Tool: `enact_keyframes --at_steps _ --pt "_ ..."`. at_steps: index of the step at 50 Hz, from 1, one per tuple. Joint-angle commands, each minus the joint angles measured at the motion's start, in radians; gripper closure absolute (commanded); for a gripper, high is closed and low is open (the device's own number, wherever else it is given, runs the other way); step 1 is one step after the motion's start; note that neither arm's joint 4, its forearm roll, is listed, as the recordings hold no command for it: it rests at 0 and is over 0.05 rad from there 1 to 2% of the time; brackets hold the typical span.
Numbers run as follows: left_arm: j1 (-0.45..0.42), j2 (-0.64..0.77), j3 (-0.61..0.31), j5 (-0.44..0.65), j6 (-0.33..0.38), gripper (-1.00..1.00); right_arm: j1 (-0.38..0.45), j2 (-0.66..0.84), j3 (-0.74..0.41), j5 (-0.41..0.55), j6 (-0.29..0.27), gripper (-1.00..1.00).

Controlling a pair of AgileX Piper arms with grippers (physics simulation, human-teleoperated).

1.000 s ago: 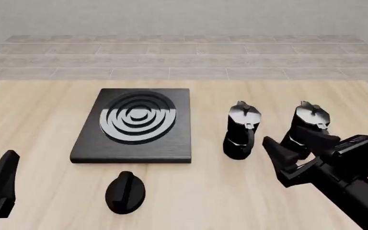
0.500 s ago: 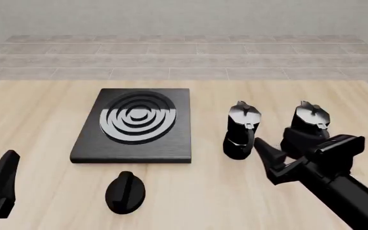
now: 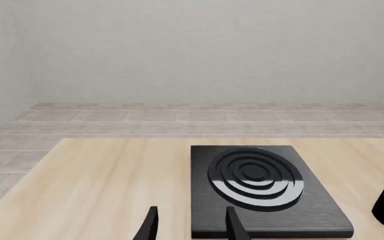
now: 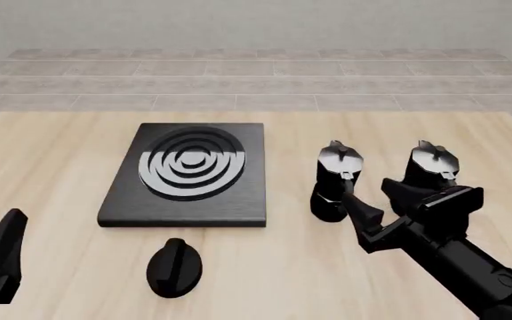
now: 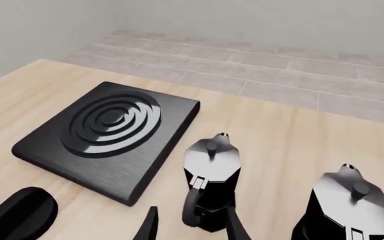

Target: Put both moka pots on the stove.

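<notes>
Nearer moka pot (image 4: pixel 335 181) just ahead of spread right jaws

You are looking at an oval black knob (image 4: pixel 175 267) lying flat on the light wooden table (image 4: pixel 51 153) close to its near edge, left of the middle, while grey tiled flooring (image 4: pixel 256 83) is stretching beyond the table's far edge toward a pale wall (image 4: pixel 256 23).
</notes>
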Motion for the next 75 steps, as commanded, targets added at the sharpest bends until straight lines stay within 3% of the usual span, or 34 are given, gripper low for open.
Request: enact_keyframes --at_steps 1,75 --pt "0.0 0.004 0.003 -0.006 0.0 -1.0 0.011 0.055 -0.012 -0.044 -0.001 -1.0" --pt "0.0 0.001 0.0 -0.001 0.0 -1.0 0.003 0.364 -0.109 -0.181 0.003 -1.0"
